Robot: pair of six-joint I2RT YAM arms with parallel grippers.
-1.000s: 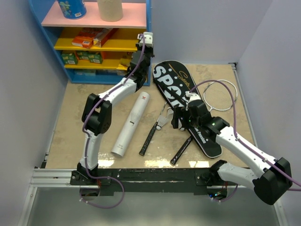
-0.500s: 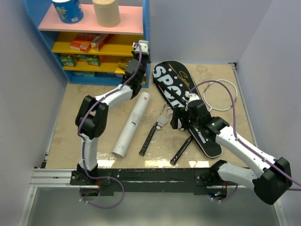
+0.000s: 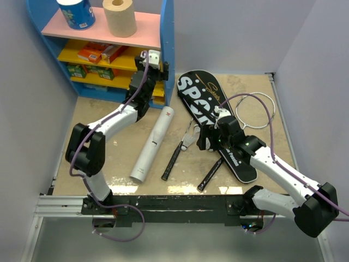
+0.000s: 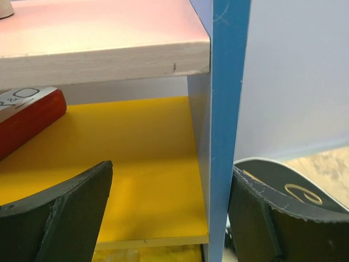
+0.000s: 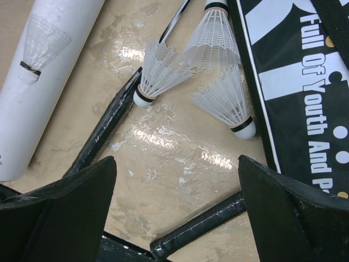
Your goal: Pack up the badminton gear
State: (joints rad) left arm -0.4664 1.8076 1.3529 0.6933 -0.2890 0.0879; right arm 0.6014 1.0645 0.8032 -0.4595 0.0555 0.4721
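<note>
Nothing looks packed: the black racket-shaped SPORT bag [image 3: 196,95], long white tube [image 3: 152,143] and white-framed rackets [image 3: 173,161] lie loose on the tabletop [image 3: 120,158]. My left jaws and right jaws gape wide, holding nothing.

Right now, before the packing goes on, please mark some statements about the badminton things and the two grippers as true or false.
1. The right gripper is open and holds nothing. True.
2. The white tube stands upright on the shelf. False: it lies flat on the table.
3. Three shuttlecocks lie beside the black bag. True.
4. Both rackets are packed inside the bag. False: both black handles lie on the table outside it.
5. The left gripper is shut on the tube. False: it is open, with its jaws on either side of the shelf's blue side panel.
</note>
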